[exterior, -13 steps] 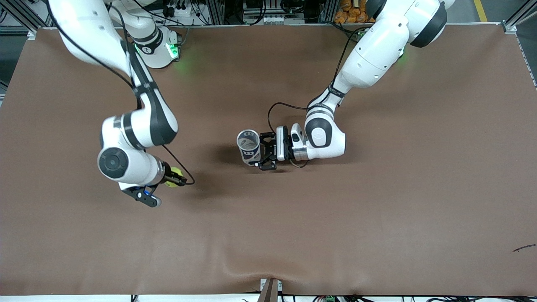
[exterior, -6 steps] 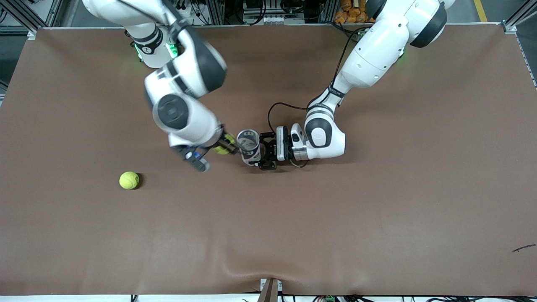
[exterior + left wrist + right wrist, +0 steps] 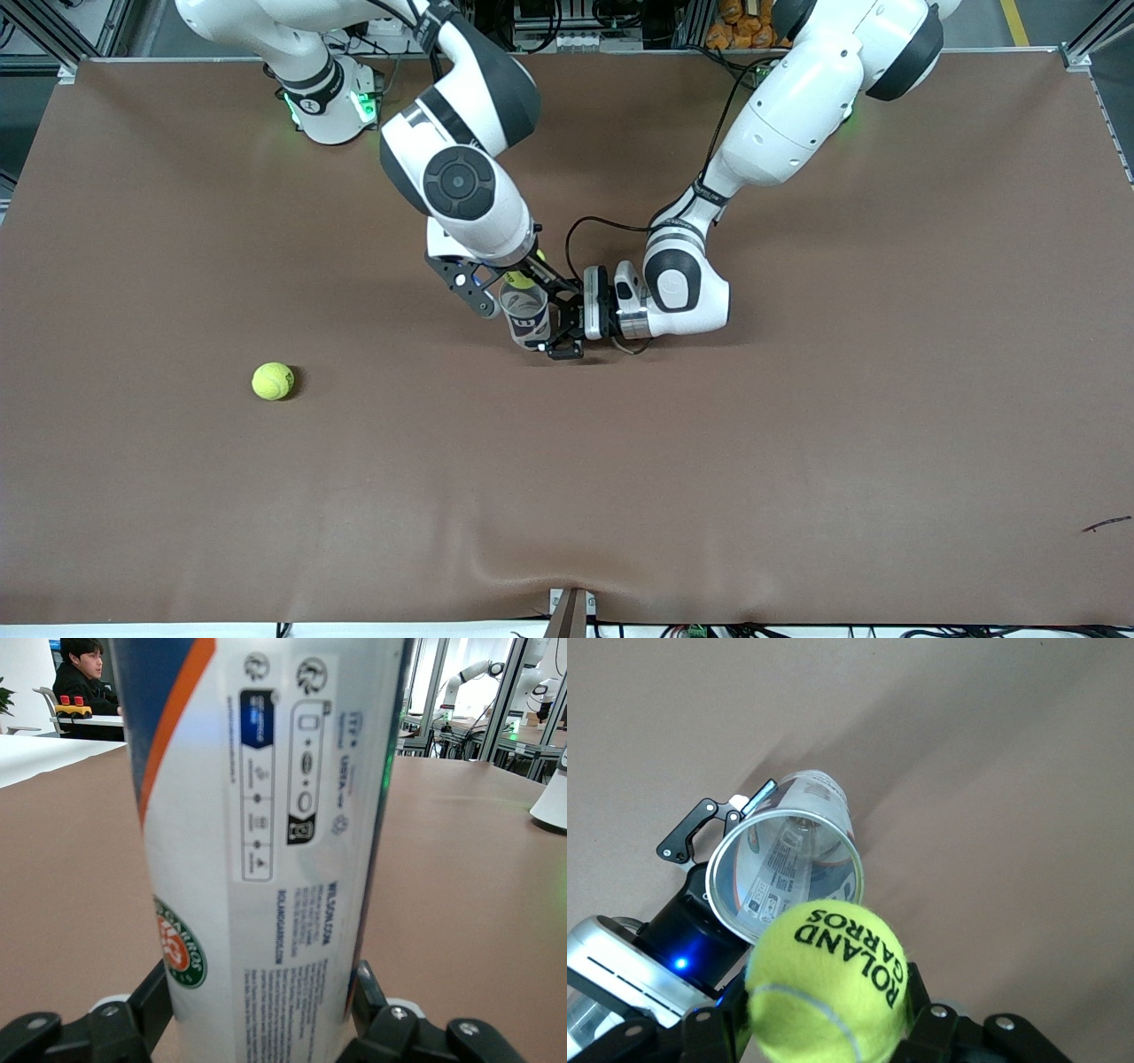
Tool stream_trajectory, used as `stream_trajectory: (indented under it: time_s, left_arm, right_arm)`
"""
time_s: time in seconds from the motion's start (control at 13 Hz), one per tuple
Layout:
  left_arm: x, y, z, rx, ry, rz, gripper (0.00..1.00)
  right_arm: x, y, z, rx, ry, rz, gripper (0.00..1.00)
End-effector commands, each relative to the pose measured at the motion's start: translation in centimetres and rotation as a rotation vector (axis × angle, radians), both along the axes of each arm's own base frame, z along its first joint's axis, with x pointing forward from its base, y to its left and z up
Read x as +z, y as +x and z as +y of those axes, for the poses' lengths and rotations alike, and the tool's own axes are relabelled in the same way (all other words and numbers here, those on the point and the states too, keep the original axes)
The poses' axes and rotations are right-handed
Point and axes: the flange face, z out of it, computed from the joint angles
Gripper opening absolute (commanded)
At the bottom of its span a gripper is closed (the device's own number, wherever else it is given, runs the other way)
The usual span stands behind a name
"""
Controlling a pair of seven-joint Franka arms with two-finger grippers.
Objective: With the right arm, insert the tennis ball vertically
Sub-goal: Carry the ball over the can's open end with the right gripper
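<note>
A matte brown table mat (image 3: pixel 797 461) spans the view. A dark-clothed seated person (image 3: pixel 78 678) sits by a white desk (image 3: pixel 35 749).

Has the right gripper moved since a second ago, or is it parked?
Yes. The right gripper, shut on a tennis ball, has swung from near the loose ball to above the can that the left gripper holds.

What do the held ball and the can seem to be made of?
Tennis ball in the right tool: fuzzy yellow felt, black print, white seam. Can in the left tool: seemingly clear glossy plastic, since its label shows through the wall; printed wrap.
</note>
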Motion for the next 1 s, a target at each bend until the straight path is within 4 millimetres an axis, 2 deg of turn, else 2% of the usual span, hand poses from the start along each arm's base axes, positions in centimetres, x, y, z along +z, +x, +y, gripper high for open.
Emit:
stream_trajectory:
  time_s: [0.0, 0.23, 0.38, 0.54, 0.69, 0.77, 0.85, 0.92]
  left_arm:
    - [-0.2, -0.2, -0.4, 0.007, -0.008, -0.019, 0.83]
    - [-0.1, -0.2, -0.4, 0.007, -0.009, -0.02, 0.83]
    - [-0.2, -0.2, -0.4, 0.007, -0.008, -0.019, 0.83]
    - [-0.6, -0.3, -0.2, 0.006, -0.005, -0.022, 0.83]
    - [-0.5, -0.2, -0.2, 0.006, -0.006, -0.025, 0.83]
    - [-0.5, -0.2, -0.2, 0.006, -0.006, -0.025, 0.83]
    - [-0.5, -0.2, -0.2, 0.006, -0.006, -0.025, 0.83]
    - [-0.5, -0.2, -0.2, 0.006, -0.006, -0.025, 0.83]
  right_arm:
    - [0.5, 1.0, -0.5, -0.033, 0.018, -0.007, 0.48]
    - [1.0, 2.1, 0.0, -0.046, 0.052, -0.05, 0.48]
    - [0.4, 2.7, 0.1, -0.055, 0.06, -0.063, 0.5]
    - [-0.6, 2.3, 0.7, -0.045, 0.049, -0.052, 0.53]
    - [-1.6, 2.1, 0.6, -0.042, 0.03, -0.038, 0.63]
    - [-1.9, 2.1, 0.4, -0.043, 0.024, -0.033, 0.79]
    - [-2.0, 2.1, 0.4, -0.042, 0.022, -0.033, 1.0]
    - [-1.8, 2.3, 0.3, -0.044, 0.024, -0.037, 1.0]
